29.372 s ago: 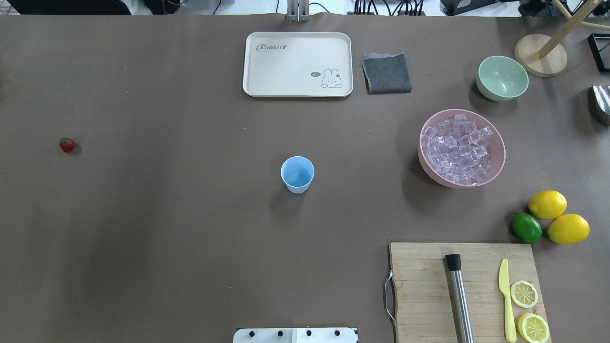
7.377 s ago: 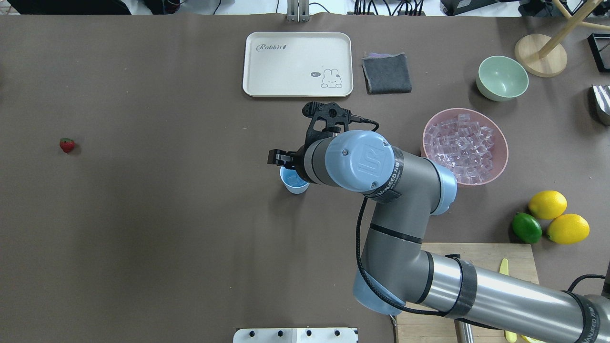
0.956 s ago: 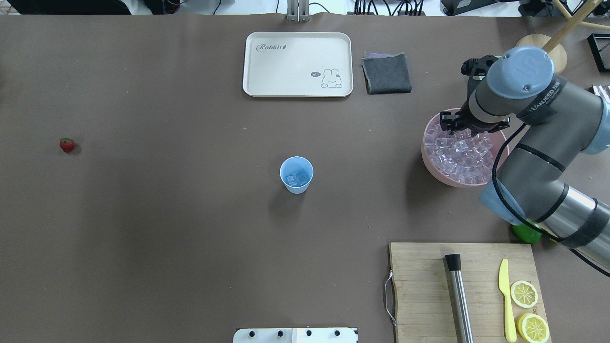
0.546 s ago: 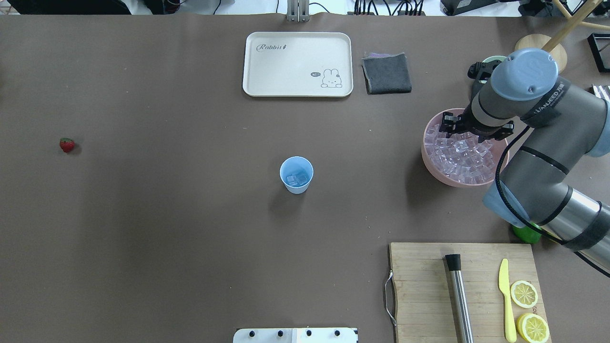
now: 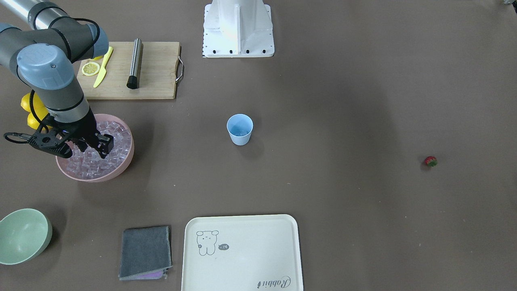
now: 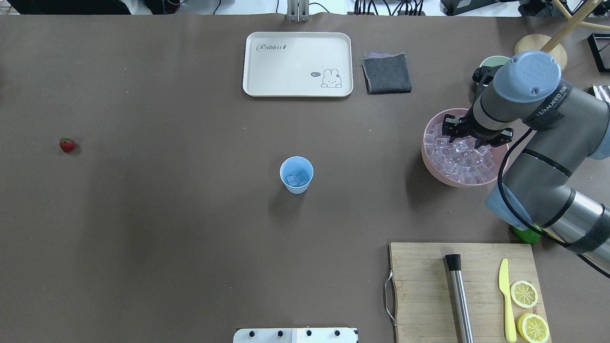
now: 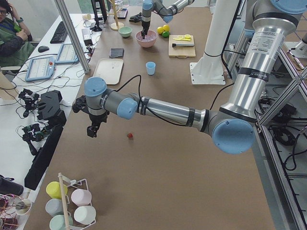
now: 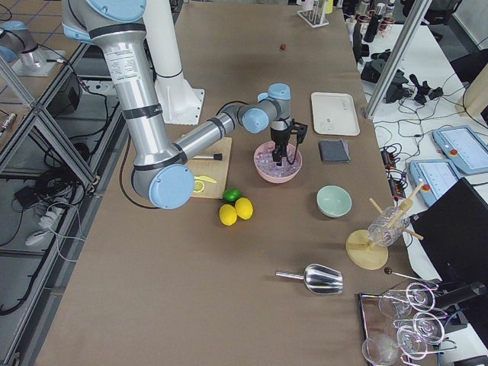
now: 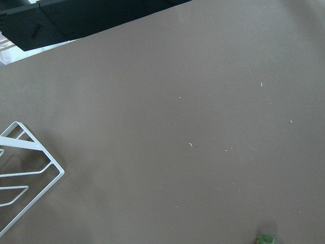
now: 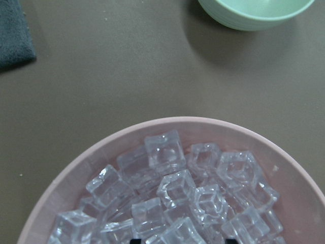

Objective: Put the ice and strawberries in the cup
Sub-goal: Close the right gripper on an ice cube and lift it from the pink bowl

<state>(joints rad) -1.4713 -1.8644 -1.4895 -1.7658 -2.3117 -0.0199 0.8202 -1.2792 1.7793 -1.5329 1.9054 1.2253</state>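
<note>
While right end effector (image 6: 474, 137) hangs over pink bowl (image 6: 431, 164), we see its jaws spread wide, tips down at ice (image 10: 172, 188), holding nothing that we can make out. At middle of tabletop (image 6: 190, 238), cup (image 6: 296, 174) stands upright, well apart from pink bowl, few cubes at its bottom. Far toward robot's left, strawberry (image 6: 67, 145) lies alone. Beside it, not touching, left end effector (image 7: 91, 130) hovers; we cannot tell whether its jaws are apart or together.

R gripper (image 6: 474, 139) left cup (image 6: 296, 175), now w/ ice (image 6: 295, 179), dips into pink bowl (image 6: 424, 155).
</note>
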